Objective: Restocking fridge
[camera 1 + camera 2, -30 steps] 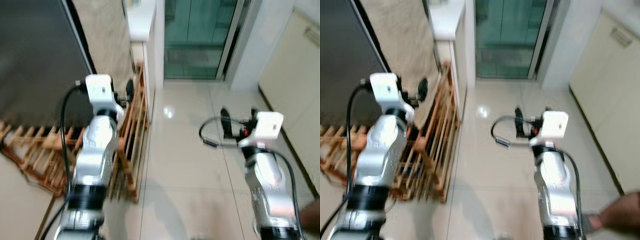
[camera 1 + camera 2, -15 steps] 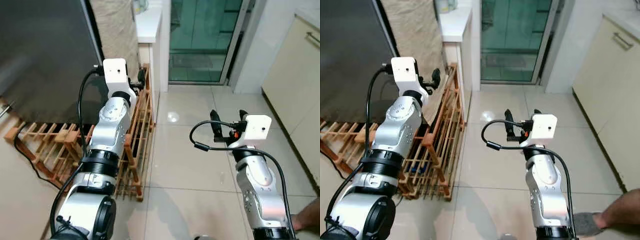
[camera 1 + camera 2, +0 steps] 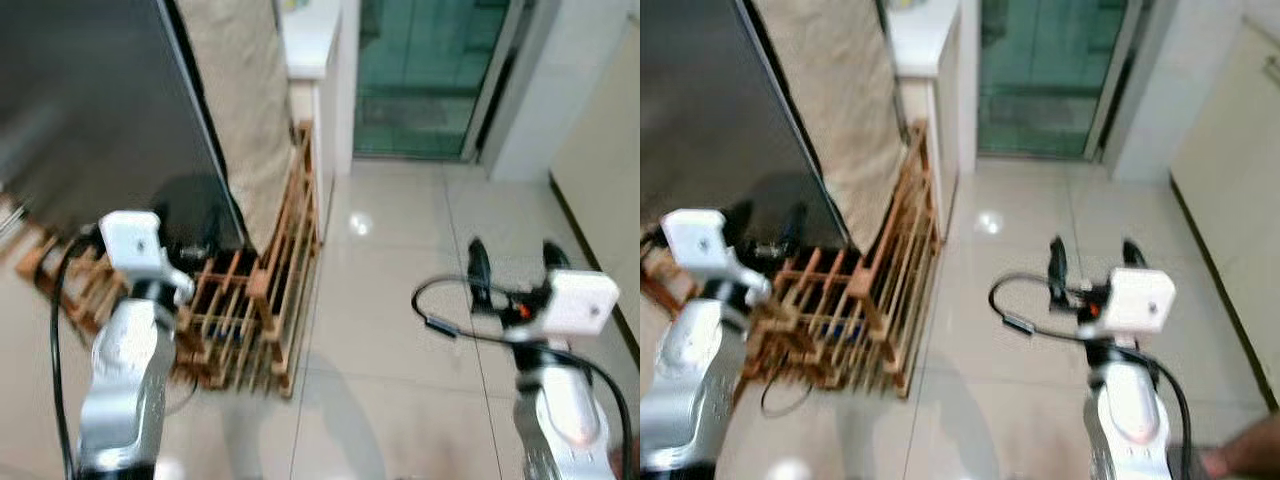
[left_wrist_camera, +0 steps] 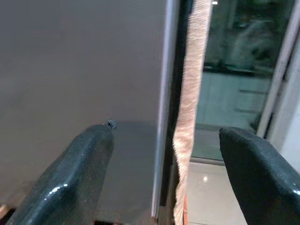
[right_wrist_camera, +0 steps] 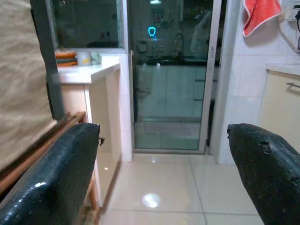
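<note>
Left eye view: a tall dark grey fridge (image 3: 90, 110) with a flat matte door fills the upper left of the frame, door closed, as the robot stands before it on a pale glossy tiled floor (image 3: 390, 330). A beige woven cloth (image 3: 240, 110) hangs along the fridge's right edge, and a slatted orange-brown wooden rack (image 3: 265, 300) leans low at centre left. A green-tinted glass sliding door (image 3: 430, 70) sits at upper centre, beside a white counter (image 3: 310, 35).

The left gripper (image 4: 164, 173) is raised toward the fridge door, its two black fingers (image 4: 79, 173) wide apart with nothing between them. The right gripper (image 3: 508, 268), at lower right of the frame, points toward the glass door, its jaws likewise spread and empty.

Restocking appears barely begun: the fridge is shut, neither gripper carries any goods, and no groceries can be made out nearby. Opening the door, fetching items and placing them inside all seem still to come. The head views are blurred.
</note>
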{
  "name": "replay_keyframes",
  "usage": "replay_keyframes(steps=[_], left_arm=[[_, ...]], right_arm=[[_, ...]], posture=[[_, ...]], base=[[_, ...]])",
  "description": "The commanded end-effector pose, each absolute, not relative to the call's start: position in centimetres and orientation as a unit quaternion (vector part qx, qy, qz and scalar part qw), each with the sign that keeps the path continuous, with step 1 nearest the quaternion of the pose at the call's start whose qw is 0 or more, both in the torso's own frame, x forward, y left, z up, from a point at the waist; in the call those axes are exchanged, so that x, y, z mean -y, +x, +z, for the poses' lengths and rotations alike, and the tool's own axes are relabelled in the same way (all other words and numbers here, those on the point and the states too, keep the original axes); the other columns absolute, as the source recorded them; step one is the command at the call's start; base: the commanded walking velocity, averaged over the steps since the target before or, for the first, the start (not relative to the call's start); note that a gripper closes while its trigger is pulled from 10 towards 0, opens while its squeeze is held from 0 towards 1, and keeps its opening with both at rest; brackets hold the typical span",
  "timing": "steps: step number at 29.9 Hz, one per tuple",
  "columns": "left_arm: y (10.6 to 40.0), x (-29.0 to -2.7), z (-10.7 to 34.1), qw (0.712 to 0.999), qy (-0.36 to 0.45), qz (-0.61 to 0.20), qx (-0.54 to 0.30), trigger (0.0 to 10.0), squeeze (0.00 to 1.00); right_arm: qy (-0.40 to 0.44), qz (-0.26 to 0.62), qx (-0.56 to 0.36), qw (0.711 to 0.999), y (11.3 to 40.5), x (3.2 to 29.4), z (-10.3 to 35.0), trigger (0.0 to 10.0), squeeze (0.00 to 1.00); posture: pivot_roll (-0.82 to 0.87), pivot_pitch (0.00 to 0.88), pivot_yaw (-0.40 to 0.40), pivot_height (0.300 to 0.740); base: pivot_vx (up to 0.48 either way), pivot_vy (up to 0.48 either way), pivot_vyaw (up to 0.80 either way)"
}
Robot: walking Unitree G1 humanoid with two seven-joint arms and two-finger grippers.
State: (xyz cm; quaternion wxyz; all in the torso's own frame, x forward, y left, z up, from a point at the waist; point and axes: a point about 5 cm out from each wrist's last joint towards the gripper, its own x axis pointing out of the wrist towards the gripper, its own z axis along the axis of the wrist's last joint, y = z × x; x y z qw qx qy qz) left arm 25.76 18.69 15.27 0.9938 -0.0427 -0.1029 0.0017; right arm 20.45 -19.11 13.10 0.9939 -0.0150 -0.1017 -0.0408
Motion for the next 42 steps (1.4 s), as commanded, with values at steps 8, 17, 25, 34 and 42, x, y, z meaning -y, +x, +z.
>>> replay_keyframes(steps=[8,17,25,34,42], left_arm=[[27.2,-17.8,17.2,0.991,-0.074,0.012,0.115,10.0,0.00],[28.0,-17.6,17.7,0.991,-0.074,0.026,0.107,10.0,0.00],[28.4,-18.6,18.0,0.989,-0.067,0.074,0.110,10.0,0.00],[28.4,-18.5,18.4,0.990,-0.044,0.068,0.115,10.0,0.00],[30.0,-17.9,19.1,0.992,-0.049,0.044,0.108,10.0,0.00]], right_arm=[[-0.030,-0.038,0.112,0.993,21.9,19.1,13.5,10.0,0.00],[-0.012,-0.021,0.108,0.994,23.5,18.5,13.4,10.0,0.00],[-0.009,0.000,0.099,0.995,24.0,17.9,13.2,10.0,0.00],[-0.008,0.014,0.103,0.995,24.2,17.3,13.3,10.0,0.00],[-0.007,0.020,0.098,0.995,24.4,17.1,13.1,10.0,0.00]], posture=[[-0.07,0.000,0.052,0.740],[-0.08,0.000,0.064,0.740],[-0.07,0.000,0.058,0.740],[-0.07,0.000,0.061,0.740],[-0.06,0.000,0.055,0.740]], base=[[0.218,0.000,0.00],[0.457,0.000,0.00],[0.413,0.000,0.00],[0.000,0.000,0.00],[0.000,0.000,0.00]])
